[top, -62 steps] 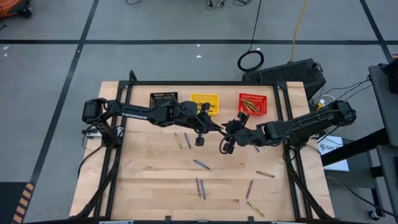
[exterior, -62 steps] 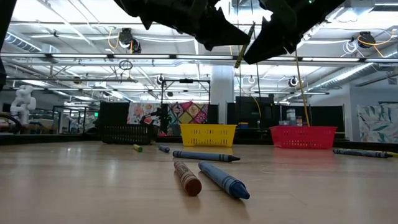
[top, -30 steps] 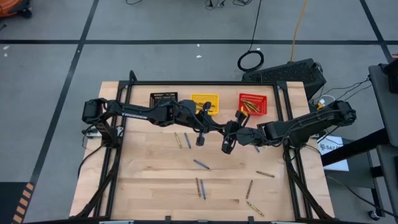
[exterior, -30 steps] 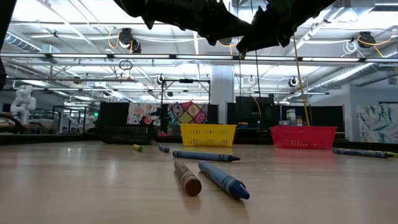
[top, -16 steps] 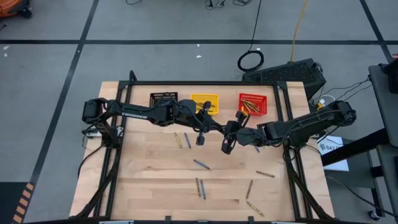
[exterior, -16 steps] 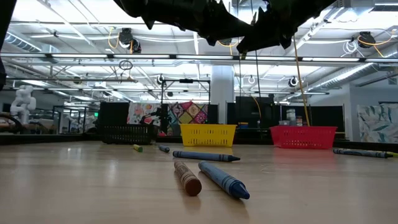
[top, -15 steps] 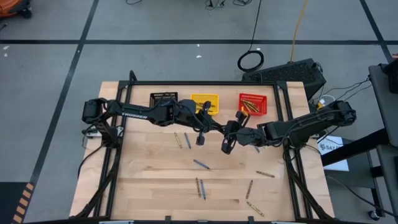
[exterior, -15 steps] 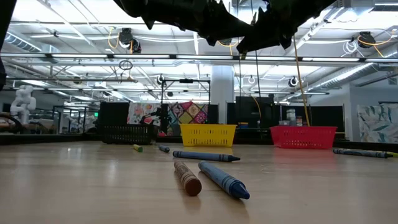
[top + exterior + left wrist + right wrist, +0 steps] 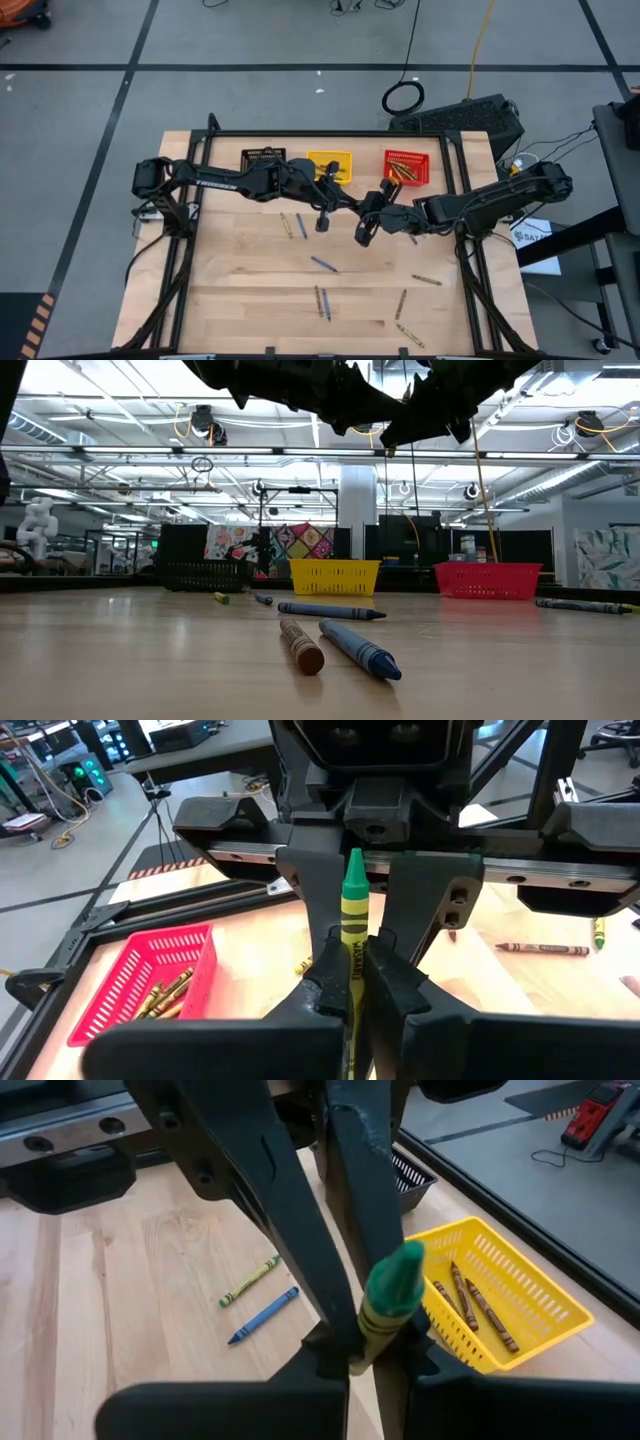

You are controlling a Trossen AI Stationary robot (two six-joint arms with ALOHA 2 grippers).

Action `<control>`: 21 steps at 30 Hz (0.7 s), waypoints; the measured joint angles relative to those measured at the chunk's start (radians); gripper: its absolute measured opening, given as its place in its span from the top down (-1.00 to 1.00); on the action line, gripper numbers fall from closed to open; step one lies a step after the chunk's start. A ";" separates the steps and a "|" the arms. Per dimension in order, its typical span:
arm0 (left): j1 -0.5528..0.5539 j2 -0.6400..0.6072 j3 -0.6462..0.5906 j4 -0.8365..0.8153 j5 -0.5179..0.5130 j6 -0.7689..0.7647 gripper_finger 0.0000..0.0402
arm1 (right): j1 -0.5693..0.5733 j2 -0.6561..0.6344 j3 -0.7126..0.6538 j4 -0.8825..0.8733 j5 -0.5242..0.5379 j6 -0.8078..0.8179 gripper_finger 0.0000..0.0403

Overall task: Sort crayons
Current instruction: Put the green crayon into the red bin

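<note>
Grey floor with dark tape lines is surrounding a wooden table (image 9: 240, 290), and the low view is looking past it into a wide workshop with ceiling lights.

Both dark arms are reaching in over the middle of the table and meeting above it. Along the far edge three baskets are standing in a row: a black basket (image 9: 264, 157), a yellow basket (image 9: 329, 160) with brown sticks lying inside, and a red basket (image 9: 405, 167) with olive-yellow sticks inside.

Left end effector (image 9: 321, 222) and right end effector (image 9: 364, 234) are hanging close together, and both are pinching one yellow-green crayon (image 9: 353, 935). In the left wrist view the crayon is standing upright between that arm's fingers (image 9: 325, 985), with its upper part running up between the other arm's fingers; the right wrist view is showing the same crayon (image 9: 385, 1300) clamped the same way, tilted, in front of the yellow basket (image 9: 545, 1325).

Loose crayons are lying scattered on the wood: a yellow-green one and a blue one side by side near the left arm (image 9: 292, 225), a blue crayon (image 9: 322, 264) toward the middle, a brown and a blue pair (image 9: 322, 302) nearer the front edge, and a few olive and brown ones (image 9: 426, 280) on the right side. In the low view the brown crayon (image 9: 301, 646) and the blue one (image 9: 360, 649) are lying just beside each other in the foreground.
</note>
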 joint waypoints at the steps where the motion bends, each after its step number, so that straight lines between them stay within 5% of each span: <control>1: 0.000 0.000 0.000 -0.001 0.000 0.000 0.93 | 0.000 0.000 0.000 0.000 0.000 0.000 1.00; 8: 0.001 0.000 0.000 -0.010 -0.005 0.002 0.71 | 0.000 0.000 0.000 -0.003 0.000 -0.001 1.00; 21: 0.021 0.000 -0.001 -0.204 -0.141 0.045 0.67 | -0.016 0.000 0.000 -0.206 0.115 0.142 1.00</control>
